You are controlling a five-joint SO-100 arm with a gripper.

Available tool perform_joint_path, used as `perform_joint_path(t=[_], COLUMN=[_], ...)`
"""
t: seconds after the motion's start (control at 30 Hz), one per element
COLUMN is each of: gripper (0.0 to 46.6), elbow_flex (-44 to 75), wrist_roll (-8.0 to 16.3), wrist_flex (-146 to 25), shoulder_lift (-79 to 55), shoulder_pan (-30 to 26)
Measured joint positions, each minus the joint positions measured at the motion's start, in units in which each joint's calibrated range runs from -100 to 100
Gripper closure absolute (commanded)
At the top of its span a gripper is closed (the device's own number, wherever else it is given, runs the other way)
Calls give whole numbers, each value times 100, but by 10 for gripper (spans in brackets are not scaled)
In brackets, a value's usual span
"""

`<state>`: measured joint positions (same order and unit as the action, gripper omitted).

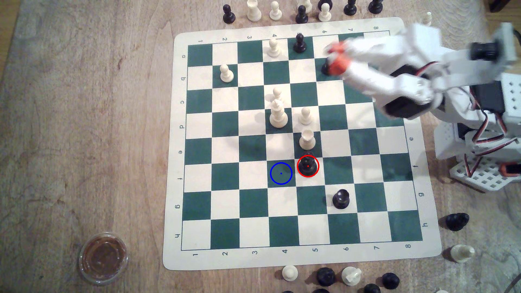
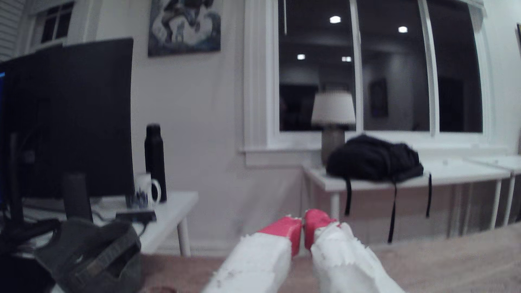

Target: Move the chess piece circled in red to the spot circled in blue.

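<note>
The black chess piece (image 1: 308, 165) with the red ring stands on a cream square near the middle of the board (image 1: 174, 141). The spot (image 1: 281, 173) with the blue ring is the dark green square just beside it, toward the exterior view's left. That square is bare.

The tool (image 1: 335, 57) hangs over the far corner of the board, well apart from the piece. In the wrist view its two red tips (image 2: 293, 229) are pressed together with nothing between them, and the camera looks out at the room, not down at the board. So the step in hand looks like the reach.

To do it well, the arm should swing over the ringed piece, tip the tool down and spread its tips before it drops. A cream piece (image 1: 307, 139) stands on the next square, very near, so the tool should come straight down and not bump it. It should pinch the black piece low on its neck, lift it a little, slide it one square over and set it down upright in the middle of the green square.

On the board there are six cream pieces. There are four black ones, counting one partly hidden under the tool. More pieces wait off the board on the worktop (image 1: 84, 112). One small round dish (image 1: 103, 257) sits near the board's corner.
</note>
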<state>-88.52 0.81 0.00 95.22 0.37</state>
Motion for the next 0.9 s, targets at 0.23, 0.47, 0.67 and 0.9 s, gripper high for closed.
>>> perform_joint_path(t=[0.23,0.47,0.67,0.9], gripper=[464,464,461,377], elbow_flex=[1274,1563,1681,2214], wrist_roll=[29,-20,39,239], wrist_flex=[-3434,-5291,-6223,-6534], shoulder_lift=[8,-25,-293,-1458], shoulder_pan=[22,-74,-479,-996])
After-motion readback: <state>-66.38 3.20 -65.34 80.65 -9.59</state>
